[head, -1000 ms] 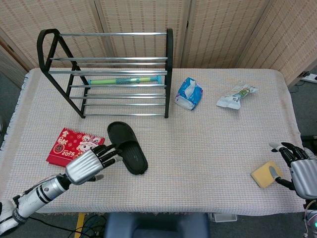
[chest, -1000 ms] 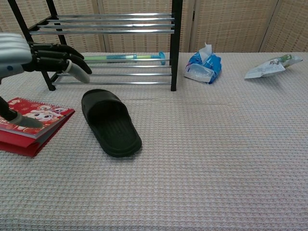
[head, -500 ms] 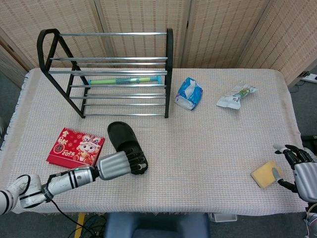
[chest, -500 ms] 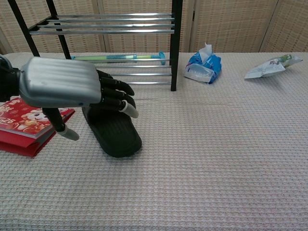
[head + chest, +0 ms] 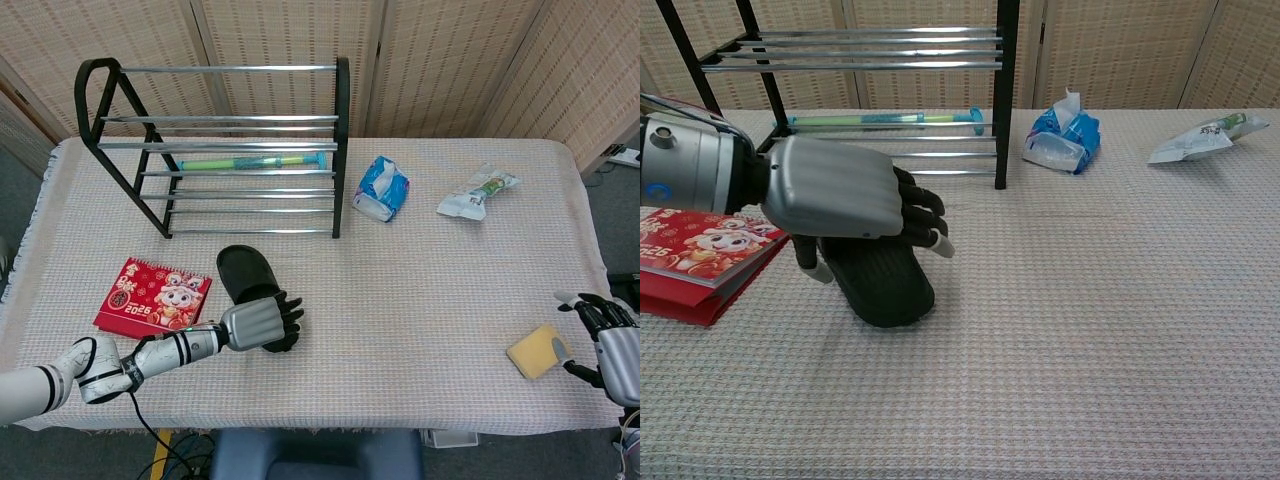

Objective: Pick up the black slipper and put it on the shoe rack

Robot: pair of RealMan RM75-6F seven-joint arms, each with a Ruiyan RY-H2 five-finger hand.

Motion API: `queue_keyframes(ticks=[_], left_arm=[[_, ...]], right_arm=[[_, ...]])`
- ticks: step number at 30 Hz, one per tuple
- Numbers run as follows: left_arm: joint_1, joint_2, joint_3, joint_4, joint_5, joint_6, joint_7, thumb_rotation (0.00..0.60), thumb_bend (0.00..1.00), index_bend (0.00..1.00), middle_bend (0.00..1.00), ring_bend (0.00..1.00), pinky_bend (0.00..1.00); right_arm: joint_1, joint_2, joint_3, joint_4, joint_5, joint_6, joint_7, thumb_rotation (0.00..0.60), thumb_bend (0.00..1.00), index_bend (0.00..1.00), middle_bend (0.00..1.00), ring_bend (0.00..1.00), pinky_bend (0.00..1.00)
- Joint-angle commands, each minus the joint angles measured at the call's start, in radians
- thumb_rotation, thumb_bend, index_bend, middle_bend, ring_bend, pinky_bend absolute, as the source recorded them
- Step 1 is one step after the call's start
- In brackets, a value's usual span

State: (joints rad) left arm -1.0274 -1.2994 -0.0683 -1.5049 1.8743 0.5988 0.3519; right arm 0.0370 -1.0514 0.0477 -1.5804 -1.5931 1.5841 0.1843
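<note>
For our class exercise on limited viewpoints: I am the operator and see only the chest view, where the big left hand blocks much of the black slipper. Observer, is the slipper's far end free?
Observer: Yes. From the head view, the black slipper shows its far end bare; the left hand covers only the near end.
Operator: Where is the right hand?
Observer: At the table's near right corner, the right hand is beside a yellow sponge, holding nothing.
Operator: Does the shoe rack have room?
Observer: The shoe rack holds only a green stick.
</note>
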Motion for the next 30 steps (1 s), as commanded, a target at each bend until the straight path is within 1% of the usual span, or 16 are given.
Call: queue_keyframes(ticks=[1,5,10,17,22,25,27,30], left_arm=[[-0.022,-0.024,-0.005,0.022,-0.025,-0.033,0.035,0.6,0.15,0.12,0.16,0.12,0.28],[-0.041,-0.055,-0.01,0.047,-0.07,-0.064,0.053,0.6,0.15,0.12,0.16,0.12,0.28],[-0.057,-0.07,0.005,0.065,-0.095,-0.09,0.077,0.6,0.15,0.12,0.16,0.12,0.28],[-0.069,-0.086,0.038,0.077,-0.109,-0.088,0.082,0.6,0.15,0.15,0.16,0.12,0.28],[-0.079,-0.098,0.052,0.093,-0.114,-0.076,0.071,0.6,0.15,0.2,0.16,0.13,0.28],[-0.088,-0.101,0.064,0.101,-0.111,-0.07,0.061,0.6,0.15,0.21,0.16,0.13,0.28],[-0.092,-0.106,0.071,0.106,-0.108,-0.064,0.056,0.6,0.15,0.22,0.16,0.15,0.28],[-0.099,-0.117,0.084,0.116,-0.098,-0.051,0.046,0.6,0.15,0.27,0.21,0.24,0.28]], right_arm=[[-0.002,-0.001,-0.001,0.004,0.003,0.0,0.003,0.6,0.38,0.2,0.35,0.24,0.22],[-0.006,-0.005,0.0,0.013,0.008,0.003,0.012,0.6,0.38,0.2,0.35,0.24,0.22],[-0.01,-0.008,-0.002,0.021,0.012,0.001,0.019,0.6,0.38,0.2,0.35,0.24,0.22],[-0.012,-0.013,-0.002,0.03,0.017,-0.002,0.024,0.6,0.38,0.2,0.35,0.24,0.22],[-0.013,-0.015,-0.002,0.031,0.017,-0.002,0.024,0.6,0.38,0.2,0.35,0.24,0.22],[-0.015,-0.014,-0.002,0.031,0.021,-0.002,0.023,0.6,0.38,0.2,0.35,0.24,0.22],[-0.016,-0.015,-0.002,0.031,0.023,-0.003,0.024,0.6,0.38,0.2,0.35,0.24,0.22],[-0.016,-0.016,-0.002,0.032,0.025,-0.006,0.024,0.6,0.38,0.2,0.35,0.24,0.22]])
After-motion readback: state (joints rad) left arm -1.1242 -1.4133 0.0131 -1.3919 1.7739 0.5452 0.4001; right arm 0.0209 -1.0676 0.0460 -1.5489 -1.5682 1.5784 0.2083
